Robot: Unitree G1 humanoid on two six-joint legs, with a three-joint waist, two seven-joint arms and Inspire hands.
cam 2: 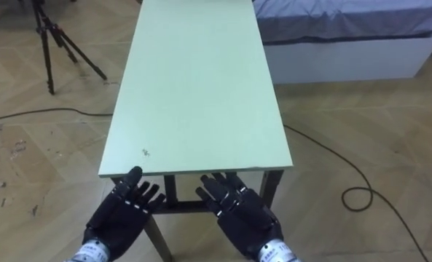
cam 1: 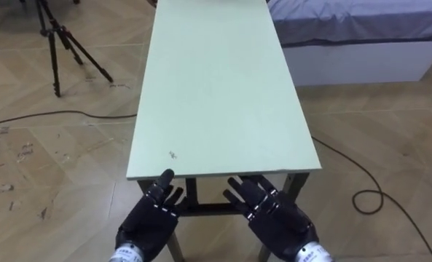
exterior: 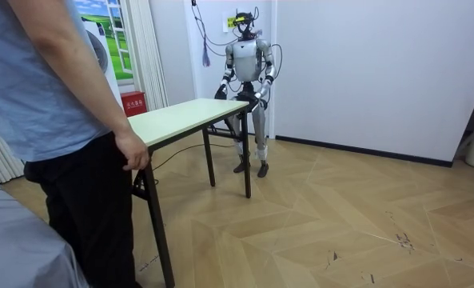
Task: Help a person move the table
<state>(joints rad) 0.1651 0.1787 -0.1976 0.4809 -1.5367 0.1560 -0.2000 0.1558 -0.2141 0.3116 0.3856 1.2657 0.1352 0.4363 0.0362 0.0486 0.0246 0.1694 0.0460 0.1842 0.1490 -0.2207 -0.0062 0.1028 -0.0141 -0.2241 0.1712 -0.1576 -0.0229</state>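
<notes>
Pale green table stretching from 6 toward 12 o'clock. At 6, left hand and right hand, fingers straight, spread, tips at its near edge. At far end, person's hand on the edge.

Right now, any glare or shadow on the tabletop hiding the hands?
Left eye view: tabletop evenly lit, no glare; left hand and right hand dark against the shade under its near edge, straight fingers distinguishable. Room view: even light, no hard shadows, person's hand at the table's other end unshadowed.
</notes>
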